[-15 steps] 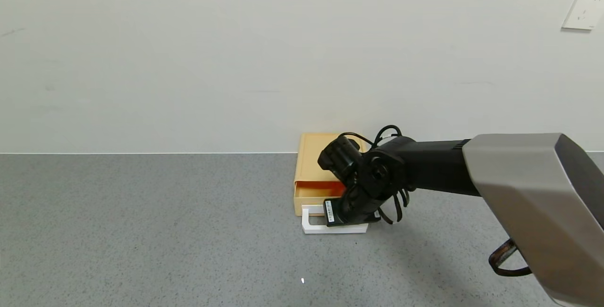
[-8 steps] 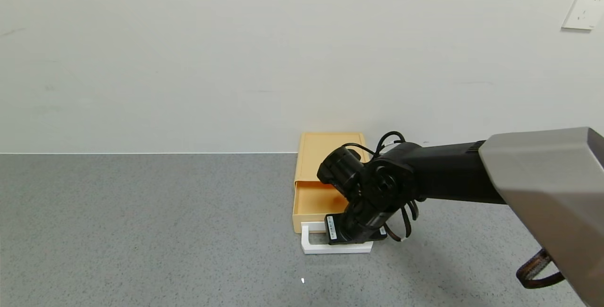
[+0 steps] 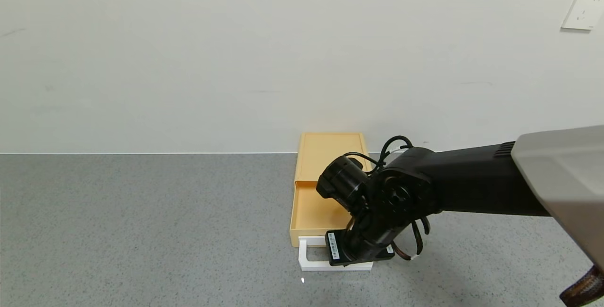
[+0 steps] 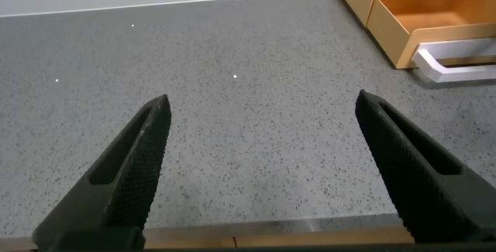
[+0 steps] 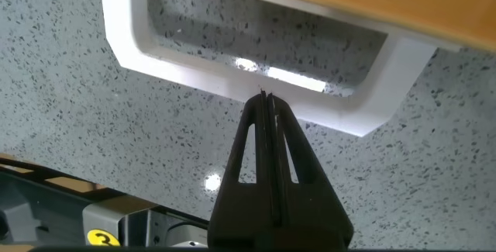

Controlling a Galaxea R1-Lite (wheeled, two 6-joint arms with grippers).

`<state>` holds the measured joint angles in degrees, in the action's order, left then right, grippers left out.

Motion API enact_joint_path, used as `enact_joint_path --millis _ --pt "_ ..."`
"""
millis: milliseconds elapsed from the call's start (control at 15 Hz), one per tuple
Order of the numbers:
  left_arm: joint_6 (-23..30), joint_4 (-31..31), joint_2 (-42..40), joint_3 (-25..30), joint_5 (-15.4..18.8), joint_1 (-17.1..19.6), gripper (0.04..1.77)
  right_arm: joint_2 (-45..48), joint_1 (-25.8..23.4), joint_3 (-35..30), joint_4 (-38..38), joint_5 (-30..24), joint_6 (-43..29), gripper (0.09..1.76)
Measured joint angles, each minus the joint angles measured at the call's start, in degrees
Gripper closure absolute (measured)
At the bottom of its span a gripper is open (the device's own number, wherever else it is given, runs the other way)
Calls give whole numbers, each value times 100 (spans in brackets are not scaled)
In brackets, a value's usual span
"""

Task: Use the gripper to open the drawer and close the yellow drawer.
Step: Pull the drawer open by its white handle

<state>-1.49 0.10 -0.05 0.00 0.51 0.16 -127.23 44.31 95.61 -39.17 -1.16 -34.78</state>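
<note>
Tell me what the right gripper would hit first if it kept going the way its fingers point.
Most likely the white handle of the drawer: the right gripper, fingers shut together, points at its front bar, tips at the bar's edge. Contact cannot be confirmed.

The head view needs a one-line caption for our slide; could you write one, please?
Right gripper, fingers shut, at the white handle of the partly open yellow drawer.

A small, flat pale-yellow drawer [image 3: 325, 189] box sits on the grey speckled counter, its far end against the white wall, right of centre. Its shallow tray is slid out toward the near side, open and showing a bare yellow floor. A white rectangular loop handle [image 3: 314, 260] projects from the tray's near front, lying low over the counter.
</note>
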Motion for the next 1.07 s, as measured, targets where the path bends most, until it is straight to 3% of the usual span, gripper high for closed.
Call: enact_joint_path --millis 800,1067 --pt "1 0 -2 0 -7 0 9 433 152 -278 41 20 -61 173" --pt "0 -2 -2 0 -5 0 9 384 98 -302 433 45 -33 173"
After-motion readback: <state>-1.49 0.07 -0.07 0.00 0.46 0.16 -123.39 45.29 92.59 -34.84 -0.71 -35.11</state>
